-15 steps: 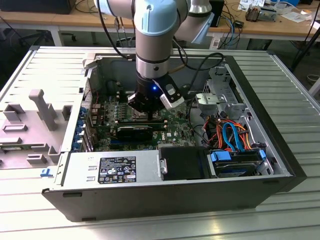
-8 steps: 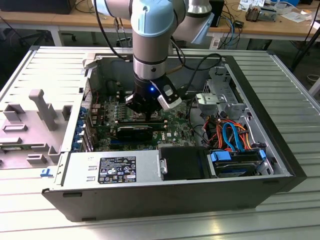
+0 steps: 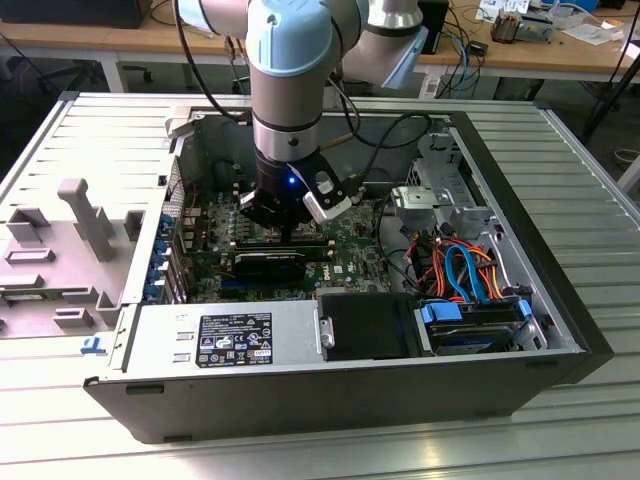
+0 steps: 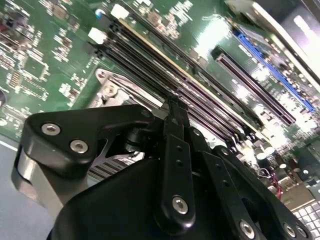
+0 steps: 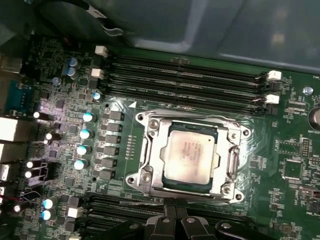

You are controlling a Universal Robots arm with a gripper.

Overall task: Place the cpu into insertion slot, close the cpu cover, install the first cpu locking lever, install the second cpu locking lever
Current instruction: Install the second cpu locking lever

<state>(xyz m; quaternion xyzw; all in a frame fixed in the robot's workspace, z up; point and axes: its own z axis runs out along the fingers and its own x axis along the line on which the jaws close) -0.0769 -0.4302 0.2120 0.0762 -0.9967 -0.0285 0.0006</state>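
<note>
From where I stand, the nearest thing is the grey metal power supply box (image 3: 225, 338) with its black label, along the front edge of the open black computer case (image 3: 560, 300). Beside it, toward the exterior view's right, sits a black square block (image 3: 368, 325), then a tangle of blue and orange cables (image 3: 465, 272) over a drive bay.

Behind those lies the green circuit board (image 3: 345, 262), and the light-blue and silver robot arm (image 3: 288, 90) comes straight down over it. Its black gripper (image 3: 285, 232) hangs low, just above the board, with a black expansion card (image 3: 270, 266) just in front of it.

In the first wrist view the small square cpu with a silver-grey metal top (image 5: 191, 156) lies flat inside the square insertion slot with its silver metal rim (image 5: 150, 155). The thin silver cpu cover frame (image 5: 235, 161) appears to lie down around the chip, its window showing the metal top, though I cannot be sure it is fully seated. The gripper's black fingertips (image 5: 175, 207) are drawn close together, nearly touching, with nothing between them, right at the edge of the socket. In the second wrist view the same fingers (image 4: 176, 112) stand pinched together, pointing at the long narrow black memory slots (image 4: 200, 100).

Those memory slots (image 5: 185, 75) run on the far side of the socket too. Beyond the case, at the exterior view's left, a grey plastic fixture (image 3: 85, 215) stands on the ribbed metal table (image 3: 560, 130), and wooden desks (image 3: 80, 40) line the back.
</note>
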